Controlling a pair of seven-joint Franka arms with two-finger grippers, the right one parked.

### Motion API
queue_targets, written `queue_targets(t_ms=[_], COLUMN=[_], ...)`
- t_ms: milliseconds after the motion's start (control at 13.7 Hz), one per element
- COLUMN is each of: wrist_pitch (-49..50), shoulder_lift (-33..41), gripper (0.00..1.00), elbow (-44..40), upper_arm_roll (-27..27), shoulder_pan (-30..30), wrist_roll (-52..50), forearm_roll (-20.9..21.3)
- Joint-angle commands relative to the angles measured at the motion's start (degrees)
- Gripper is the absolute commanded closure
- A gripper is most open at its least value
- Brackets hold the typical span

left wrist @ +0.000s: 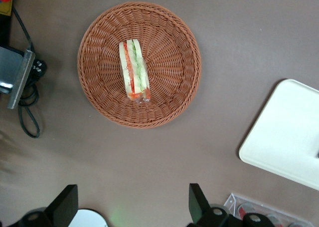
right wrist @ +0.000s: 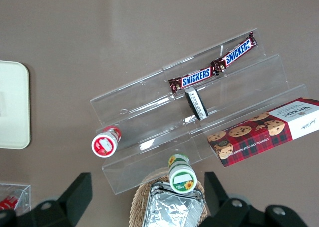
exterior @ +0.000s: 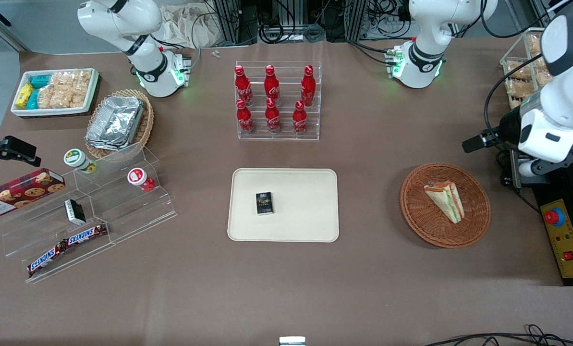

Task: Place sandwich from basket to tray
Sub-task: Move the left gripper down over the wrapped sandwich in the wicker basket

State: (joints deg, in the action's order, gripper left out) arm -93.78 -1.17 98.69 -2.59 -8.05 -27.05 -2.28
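The sandwich (exterior: pixel 445 199) is a clear-wrapped wedge of pale bread with green, orange and red layers. It lies in the round reddish-brown wicker basket (exterior: pixel 423 221) and also shows in the left wrist view (left wrist: pixel 134 71), in the middle of the basket (left wrist: pixel 172 95). The cream tray (exterior: pixel 310 216) sits mid-table and carries a small black box (exterior: pixel 264 203); one corner of the tray shows in the left wrist view (left wrist: pixel 286 142). My left gripper (left wrist: pixel 132 204) is open and empty. It hovers high over bare table, beside the basket and farther from the front camera than it.
A clear rack of red cola bottles (exterior: pixel 277 101) stands farther from the front camera than the tray. A yellow emergency-stop box (exterior: pixel 565 240) lies at the working arm's end. A clear stepped stand with Snickers bars (exterior: pixel 67 247), a tan foil-container basket (exterior: pixel 118 122) and a white snack bin (exterior: pixel 55 91) lie toward the parked arm's end.
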Motion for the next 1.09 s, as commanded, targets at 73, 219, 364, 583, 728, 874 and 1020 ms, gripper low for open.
queue_targets(t_ms=[73,219,364,583,728,874,1020], wrist_pitch=[-6.66,-10.61,-15.97,-23.18,-28.19,-33.37,-36.02], shoulder_lift=[1.26,1.26,1.17,0.82,0.56,0.30,-2.15], gripper=[0.00,0.00,0.00,0.00,0.00,0.00,0.00], elbow=[6.94,10.19,14.23,19.33,22.93,26.19,26.55], upper_arm_roll=[-0.48,-0.48,-0.48,-0.48,-0.48,-0.48,-0.48], shoulder_pan=[0.40,1.01,1.02,1.02,1.02,1.10,1.10], wrist_roll=[-4.24,-5.46,-6.87,-8.63,-9.07,-9.16,-9.25], forearm_roll=[0.26,0.26,0.61,1.23,2.71,3.25,3.34])
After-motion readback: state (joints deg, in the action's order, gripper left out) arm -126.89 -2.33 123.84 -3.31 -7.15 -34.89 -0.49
